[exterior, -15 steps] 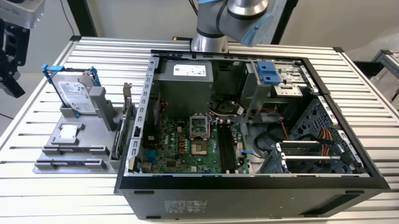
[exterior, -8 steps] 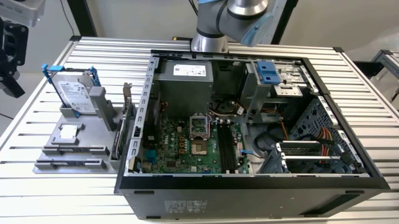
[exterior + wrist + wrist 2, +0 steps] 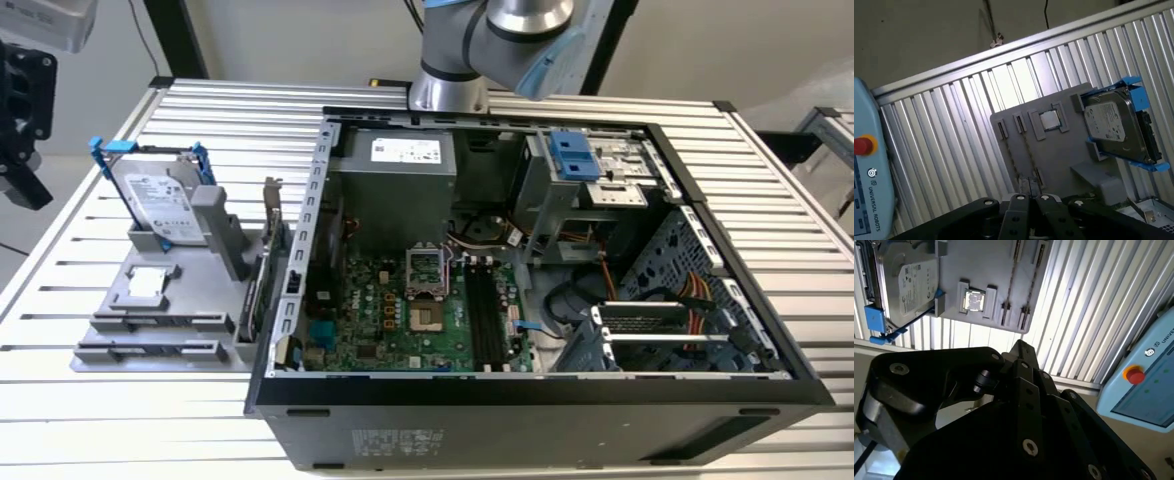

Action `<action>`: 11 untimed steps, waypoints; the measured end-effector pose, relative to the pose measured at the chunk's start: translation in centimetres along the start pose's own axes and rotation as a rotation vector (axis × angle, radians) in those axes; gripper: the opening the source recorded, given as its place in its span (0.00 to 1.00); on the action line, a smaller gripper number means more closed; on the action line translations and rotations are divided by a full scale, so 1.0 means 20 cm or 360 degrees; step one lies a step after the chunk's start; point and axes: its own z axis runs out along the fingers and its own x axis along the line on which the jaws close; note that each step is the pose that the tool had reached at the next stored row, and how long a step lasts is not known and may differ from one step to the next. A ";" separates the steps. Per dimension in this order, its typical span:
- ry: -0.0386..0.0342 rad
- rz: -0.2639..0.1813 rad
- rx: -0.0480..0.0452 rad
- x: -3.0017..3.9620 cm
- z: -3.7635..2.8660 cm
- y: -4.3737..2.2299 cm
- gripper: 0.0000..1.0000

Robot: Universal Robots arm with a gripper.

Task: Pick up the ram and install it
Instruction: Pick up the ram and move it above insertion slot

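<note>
1. Ribbed aluminium tabletop (image 3: 80,420) carries a grey plastic holder (image 3: 1054,155).
2. Black metal gripper (image 3: 1029,186) hovers empty, fingers pressed together, touching nothing.
3. Thin, flat circuit-board ram (image 3: 1013,157) stands edge-up in a narrow slot along the holder's edge.

The ram (image 3: 1013,280) stands edgewise in a grey holder (image 3: 979,265), hard drive (image 3: 909,285) alongside.

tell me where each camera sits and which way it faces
Exterior view: off the arm, high, looking down on the table and open computer case; the arm rises beyond the case.
First wrist view: on the arm, looking past the gripper at the grey holder with the ram and hard drive.
Second wrist view: on the arm, looking past the gripper at that holder.
All three share the holder.
</note>
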 end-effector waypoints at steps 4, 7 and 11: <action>0.0003 -0.0030 0.0000 0.000 0.000 0.000 0.00; 0.0006 -0.0050 0.0000 0.000 0.000 0.000 0.00; 0.0008 -0.0081 0.0000 0.000 0.000 0.000 0.00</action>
